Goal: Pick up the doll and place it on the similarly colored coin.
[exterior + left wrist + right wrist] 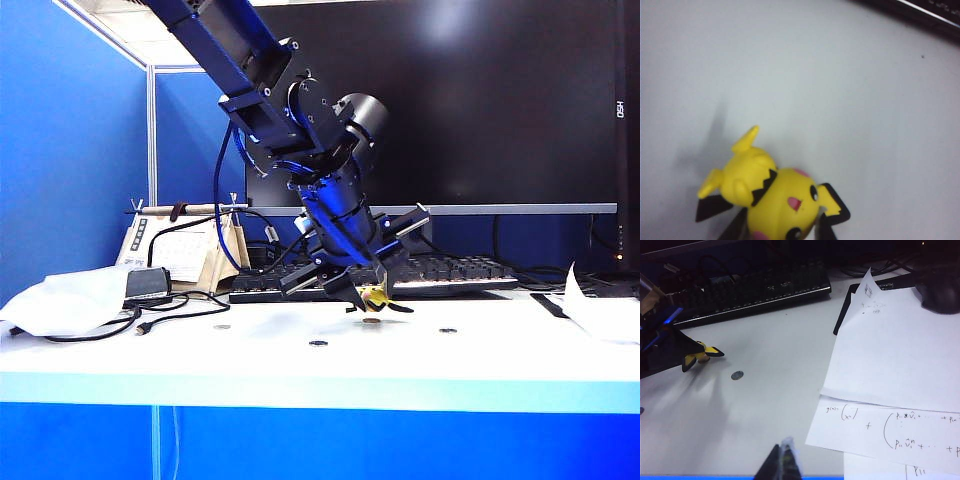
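One doll (775, 200) in closed left pincer (372, 296); right pincer (782, 465) shut.

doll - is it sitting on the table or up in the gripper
Up in the gripper: the left gripper is shut on the doll, which hangs just above the table and the coin.

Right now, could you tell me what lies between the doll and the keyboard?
Only bare white table lies between the doll and keyboard, seen in the right wrist view.
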Controlling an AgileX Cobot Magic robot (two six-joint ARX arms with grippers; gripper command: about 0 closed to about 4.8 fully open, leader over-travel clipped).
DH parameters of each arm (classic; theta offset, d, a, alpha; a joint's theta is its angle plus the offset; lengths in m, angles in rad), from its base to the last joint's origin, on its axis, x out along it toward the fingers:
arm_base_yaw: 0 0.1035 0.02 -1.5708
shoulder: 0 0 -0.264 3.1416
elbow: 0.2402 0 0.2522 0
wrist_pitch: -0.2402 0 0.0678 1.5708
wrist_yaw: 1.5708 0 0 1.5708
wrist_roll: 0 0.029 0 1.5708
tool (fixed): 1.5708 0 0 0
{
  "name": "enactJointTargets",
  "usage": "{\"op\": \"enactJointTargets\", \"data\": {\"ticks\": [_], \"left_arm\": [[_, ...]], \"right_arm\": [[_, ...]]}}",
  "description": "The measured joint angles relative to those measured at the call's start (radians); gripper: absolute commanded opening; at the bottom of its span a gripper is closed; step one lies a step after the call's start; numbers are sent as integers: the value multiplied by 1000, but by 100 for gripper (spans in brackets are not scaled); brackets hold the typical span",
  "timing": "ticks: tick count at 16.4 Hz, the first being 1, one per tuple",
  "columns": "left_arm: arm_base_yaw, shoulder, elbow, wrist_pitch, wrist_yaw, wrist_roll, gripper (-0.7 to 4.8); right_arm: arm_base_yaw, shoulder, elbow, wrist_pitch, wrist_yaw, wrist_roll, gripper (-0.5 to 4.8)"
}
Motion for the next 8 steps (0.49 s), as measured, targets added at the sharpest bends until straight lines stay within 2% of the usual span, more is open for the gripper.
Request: {"op": "enactJointTargets", "data": {"ticks": [5,7,8], "left_arm": [[0,6,-1,0,37,0,-2],[0,6,-1,3,37,0,131],[0,6,-1,3,37,0,131]], "right_arm": [[0,0,0,0,0,0,-5],[0,0,0,0,0,0,-5],[0,0,0,0,0,0,-5]]}}
